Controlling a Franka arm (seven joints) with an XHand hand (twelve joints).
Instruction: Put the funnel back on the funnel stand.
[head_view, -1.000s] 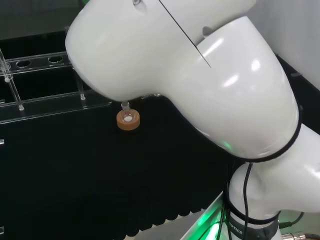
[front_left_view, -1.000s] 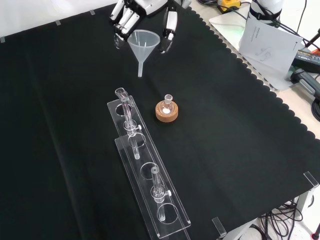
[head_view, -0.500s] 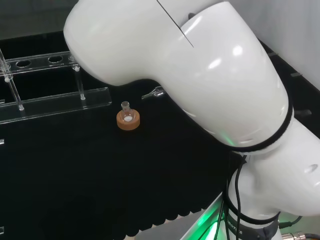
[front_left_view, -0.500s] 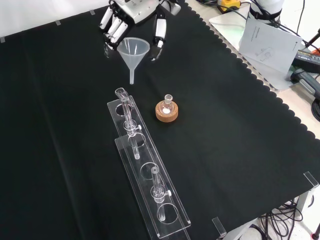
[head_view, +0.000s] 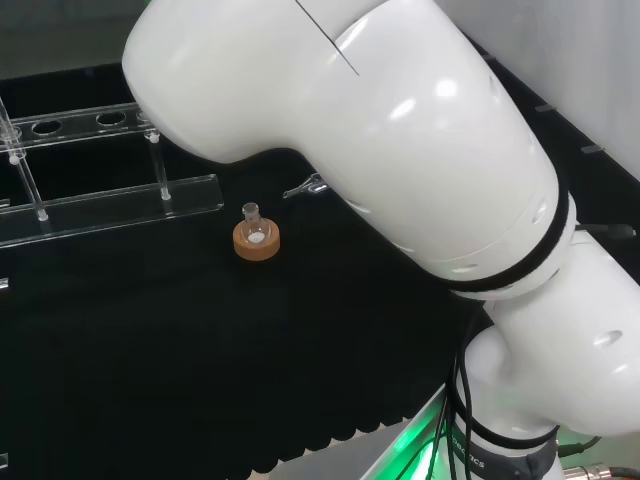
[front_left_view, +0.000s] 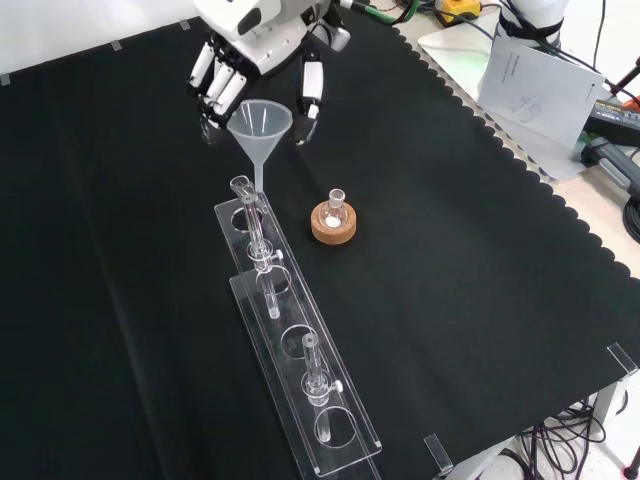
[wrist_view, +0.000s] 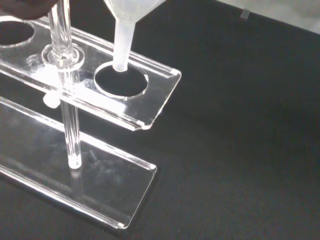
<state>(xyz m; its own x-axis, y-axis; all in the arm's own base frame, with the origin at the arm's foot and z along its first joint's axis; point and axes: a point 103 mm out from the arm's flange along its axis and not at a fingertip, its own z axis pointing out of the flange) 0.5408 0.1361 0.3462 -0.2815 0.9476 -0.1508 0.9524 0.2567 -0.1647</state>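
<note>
The hand (front_left_view: 255, 40) pinches the clear funnel (front_left_view: 259, 125) by its rim between curled fingers and thumb. Below the hand, the funnel's stem hangs over the end hole of the clear funnel stand (front_left_view: 295, 350).

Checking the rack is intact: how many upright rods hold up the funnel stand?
2 rods: one beside the end hole below the funnel, the other toward the funnel stand's near end in the front view. None looks hidden.

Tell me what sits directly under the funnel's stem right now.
In the wrist view the funnel's stem hangs over the end hole of the clear stand's upper shelf, with black cloth showing through. Whether the tip has entered the hole cannot be told.
</note>
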